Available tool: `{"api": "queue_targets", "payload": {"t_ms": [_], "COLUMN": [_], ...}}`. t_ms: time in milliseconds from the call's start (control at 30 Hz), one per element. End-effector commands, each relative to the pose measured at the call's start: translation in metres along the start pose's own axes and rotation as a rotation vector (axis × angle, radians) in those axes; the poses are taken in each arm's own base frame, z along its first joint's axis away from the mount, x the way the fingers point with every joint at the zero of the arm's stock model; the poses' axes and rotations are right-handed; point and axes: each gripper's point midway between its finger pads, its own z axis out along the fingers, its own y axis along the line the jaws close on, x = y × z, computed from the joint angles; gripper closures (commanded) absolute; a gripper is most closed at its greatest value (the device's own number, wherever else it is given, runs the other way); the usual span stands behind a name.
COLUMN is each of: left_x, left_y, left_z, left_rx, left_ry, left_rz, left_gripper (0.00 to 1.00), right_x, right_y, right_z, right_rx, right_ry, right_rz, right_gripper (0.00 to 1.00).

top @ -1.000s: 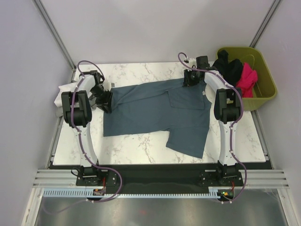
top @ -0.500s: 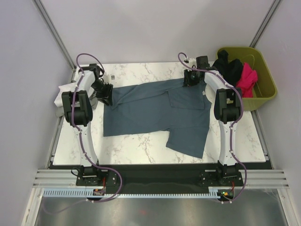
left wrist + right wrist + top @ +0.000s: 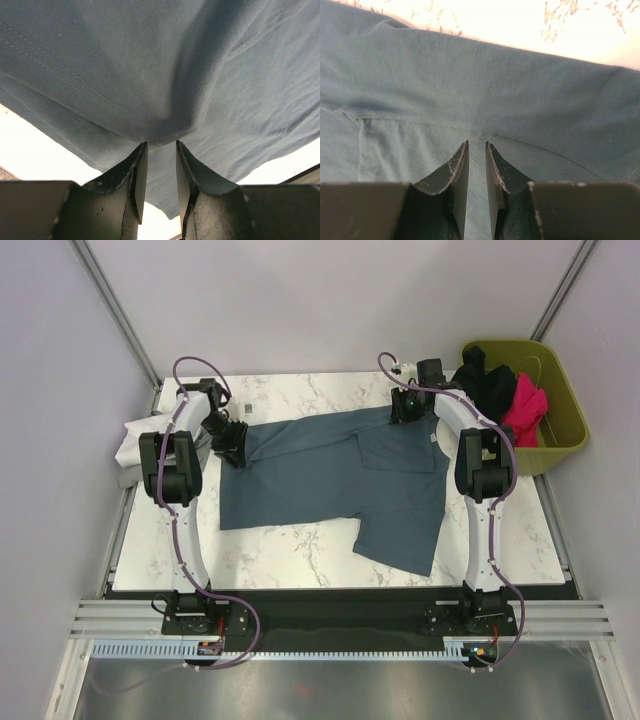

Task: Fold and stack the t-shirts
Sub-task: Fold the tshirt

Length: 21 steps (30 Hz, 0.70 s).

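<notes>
Surface: white marble table (image 3: 300, 550), pale walls (image 3: 300, 300) around.
Pincers: your left gripper (image 3: 161, 145) and right gripper (image 3: 477, 144) are each part open over the slate t-shirt (image 3: 310, 475), holding nothing.

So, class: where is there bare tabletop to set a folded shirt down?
Bare marble: near-left, between the blue-grey shirt and the front edge of the table; the far strip beyond it. Crowded: white cloth, left edge; bin, far right.

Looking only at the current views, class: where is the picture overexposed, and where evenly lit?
Left wrist: the table beside the blue-grey t-shirt is blown out white. Right wrist: the table glares too, its veins faint. Top external: even light, soft shadows.
</notes>
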Motion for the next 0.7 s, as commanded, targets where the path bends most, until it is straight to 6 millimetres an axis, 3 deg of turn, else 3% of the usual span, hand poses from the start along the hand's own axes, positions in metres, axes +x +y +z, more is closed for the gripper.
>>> {"api": "queue_targets", "payload": {"t_ms": [0, 200, 367, 533, 667], "left_x": [-0.01, -0.011, -0.01, -0.012, -0.019], "left_y": [-0.002, 0.0, 0.0, 0.002, 0.009], "left_z": [-0.002, 0.003, 0.006, -0.002, -0.02], "left_rx": [0.021, 0.025, 0.027, 0.006, -0.071], "left_ry": [-0.031, -0.024, -0.018, -0.031, -0.069], "left_rz": [-0.012, -0.01, -0.009, 0.01, 0.04], "left_gripper": [0.64, 0.67, 0.76, 0.92, 0.98], "right_x": [-0.025, -0.028, -0.027, -0.027, -0.028], "right_y": [0.006, 0.007, 0.006, 0.005, 0.004], "right_z": [-0.016, -0.015, -0.015, -0.015, -0.014], "right_rx": [0.011, 0.012, 0.018, 0.022, 0.02], "right_ry": [-0.061, -0.066, -0.062, -0.063, -0.066], "right_rz": [-0.043, -0.051, -0.051, -0.055, -0.05], "right_gripper": [0.73, 0.73, 0.73, 0.73, 0.73]}}
